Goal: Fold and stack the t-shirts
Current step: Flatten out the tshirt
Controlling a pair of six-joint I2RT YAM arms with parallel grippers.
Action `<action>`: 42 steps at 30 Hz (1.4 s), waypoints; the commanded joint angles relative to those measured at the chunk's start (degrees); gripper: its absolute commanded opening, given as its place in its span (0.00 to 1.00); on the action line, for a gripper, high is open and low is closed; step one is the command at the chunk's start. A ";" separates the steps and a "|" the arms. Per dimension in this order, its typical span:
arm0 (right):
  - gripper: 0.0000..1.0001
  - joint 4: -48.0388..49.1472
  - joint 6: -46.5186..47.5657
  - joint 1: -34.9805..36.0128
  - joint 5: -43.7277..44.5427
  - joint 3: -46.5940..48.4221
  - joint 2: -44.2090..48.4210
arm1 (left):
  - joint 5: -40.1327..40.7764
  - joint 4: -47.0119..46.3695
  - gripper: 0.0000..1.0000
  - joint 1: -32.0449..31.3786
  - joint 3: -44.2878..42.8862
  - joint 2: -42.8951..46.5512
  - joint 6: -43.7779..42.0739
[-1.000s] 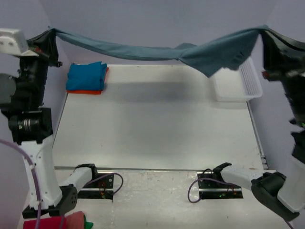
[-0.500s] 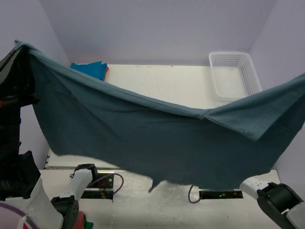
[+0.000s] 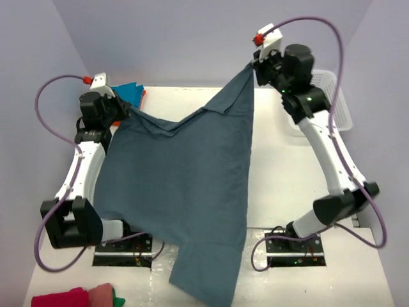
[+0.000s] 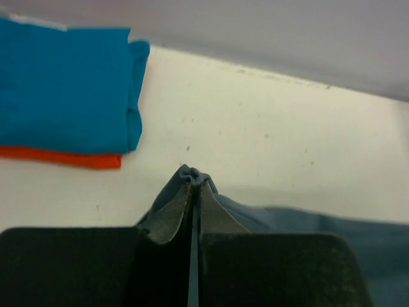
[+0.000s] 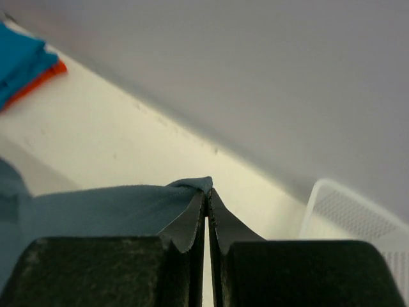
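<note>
Slate-blue t-shirt (image 3: 185,173), corners clamped in left jaws and right jaws, partly hides the turquoise t-shirt (image 3: 131,91).

Bright, even, diffuse light. Soft shadow on table (image 4: 255,128) beside shirt (image 4: 307,224). Top view sharp; wrist-view fingers (image 4: 70,268) blurred.

White worktop (image 3: 281,185), and held up in the air over its middle is the slate-blue t-shirt (image 3: 185,192), near hem running down between the two arm bases. Just behind that shirt's far left corner, an orange t-shirt (image 4: 61,157) lies folded flat on the surface, with a turquoise t-shirt (image 4: 64,89) stacked on it. Off the shirt's far right side sits a white mesh basket (image 3: 343,112). Left of its near hem, there's a red and pink cloth bundle (image 3: 70,298).
</note>
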State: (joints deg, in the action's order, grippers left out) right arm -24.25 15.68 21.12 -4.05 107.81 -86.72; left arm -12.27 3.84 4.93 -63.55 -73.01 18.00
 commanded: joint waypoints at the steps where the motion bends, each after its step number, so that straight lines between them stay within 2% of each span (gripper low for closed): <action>1: 0.00 6.04 -0.21 -3.63 0.80 -3.99 -0.81 | 3.22 -11.12 0.00 -0.18 3.06 -2.38 2.47; 7: 0.00 6.76 -1.35 -8.11 0.81 -3.22 -12.32 | 7.34 -16.40 0.00 -4.04 2.82 -18.98 1.69; 13: 0.00 5.44 -2.15 -10.66 -0.60 3.10 -20.68 | 5.15 -18.95 0.00 -4.31 -1.92 -26.65 0.90; 22: 0.00 3.51 -2.85 -11.90 -0.61 4.43 -22.18 | 7.26 -15.09 0.00 -4.31 -11.15 -30.17 -2.44; 31: 0.00 0.25 -6.01 -11.90 2.56 0.14 -18.24 | 12.01 -13.15 0.00 -4.31 -9.67 -29.12 -4.73; 35: 0.00 2.63 -7.42 -11.90 3.78 -3.48 -15.16 | 9.64 -13.68 0.00 -4.31 -10.19 -28.15 -4.29; 42: 0.00 2.01 -6.63 -11.98 5.99 -3.13 -12.69 | 1.38 -15.70 0.00 -4.31 -12.39 -27.80 -2.62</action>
State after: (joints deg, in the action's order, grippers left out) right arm -23.79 9.61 9.32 -0.73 104.42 -104.14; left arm -6.44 -8.58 0.49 -73.30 -103.07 15.40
